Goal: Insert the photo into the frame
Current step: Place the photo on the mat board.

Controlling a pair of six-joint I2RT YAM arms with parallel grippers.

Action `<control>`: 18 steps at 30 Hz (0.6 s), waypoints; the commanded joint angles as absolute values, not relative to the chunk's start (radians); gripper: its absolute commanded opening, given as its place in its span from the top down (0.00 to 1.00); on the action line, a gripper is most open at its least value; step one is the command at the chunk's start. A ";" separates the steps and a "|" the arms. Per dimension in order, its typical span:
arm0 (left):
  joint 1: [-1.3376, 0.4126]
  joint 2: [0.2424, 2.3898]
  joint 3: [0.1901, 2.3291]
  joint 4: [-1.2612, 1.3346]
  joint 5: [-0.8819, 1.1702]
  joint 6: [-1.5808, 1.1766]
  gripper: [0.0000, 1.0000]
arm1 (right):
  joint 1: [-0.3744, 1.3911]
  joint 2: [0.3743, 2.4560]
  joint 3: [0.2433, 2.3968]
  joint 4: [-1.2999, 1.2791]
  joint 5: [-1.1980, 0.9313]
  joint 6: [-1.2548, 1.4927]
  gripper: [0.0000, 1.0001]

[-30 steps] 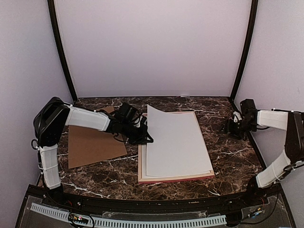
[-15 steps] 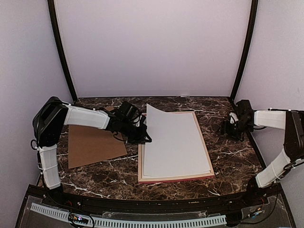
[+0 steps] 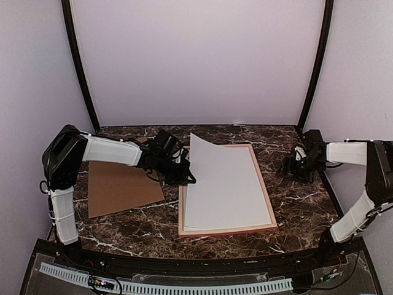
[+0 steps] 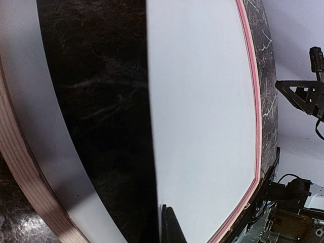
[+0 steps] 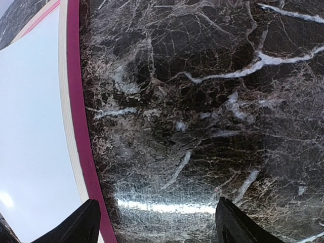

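Observation:
The photo (image 3: 224, 184) lies white back up over the frame (image 3: 269, 209), which shows pink and peach edges on the right and front. My left gripper (image 3: 187, 175) is shut on the photo's left edge and holds that edge raised. In the left wrist view one finger (image 4: 170, 228) presses the white sheet (image 4: 202, 126), and the other is hidden behind it. The frame's pink edge (image 4: 257, 126) runs along the far side. My right gripper (image 3: 296, 166) is open and empty, low over the table just right of the frame (image 5: 83, 126).
A brown cardboard backing board (image 3: 123, 187) lies flat on the dark marble table (image 3: 301, 203), left of the frame and under my left arm. White walls and black corner posts close in the back and sides.
My right gripper has moved a little left toward the frame's right edge. The left gripper has drawn the photo's raised edge slightly left.

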State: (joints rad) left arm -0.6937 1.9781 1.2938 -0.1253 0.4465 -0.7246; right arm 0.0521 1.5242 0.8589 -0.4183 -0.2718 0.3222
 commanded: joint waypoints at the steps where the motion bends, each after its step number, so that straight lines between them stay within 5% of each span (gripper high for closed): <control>1: -0.689 1.938 1.312 -0.150 0.435 -0.714 1.00 | 0.059 1.534 0.898 -0.411 -0.276 0.318 0.20; 18: -0.689 1.921 1.302 -0.176 0.399 -0.707 0.95 | 0.076 1.533 0.871 -0.389 -0.276 0.328 0.18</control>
State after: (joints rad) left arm -0.6937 1.9781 1.2934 -0.1501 0.4206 -0.7193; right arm 0.0658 1.5295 0.8749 -0.4171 -0.2722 0.3233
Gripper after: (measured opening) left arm 0.041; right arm 0.817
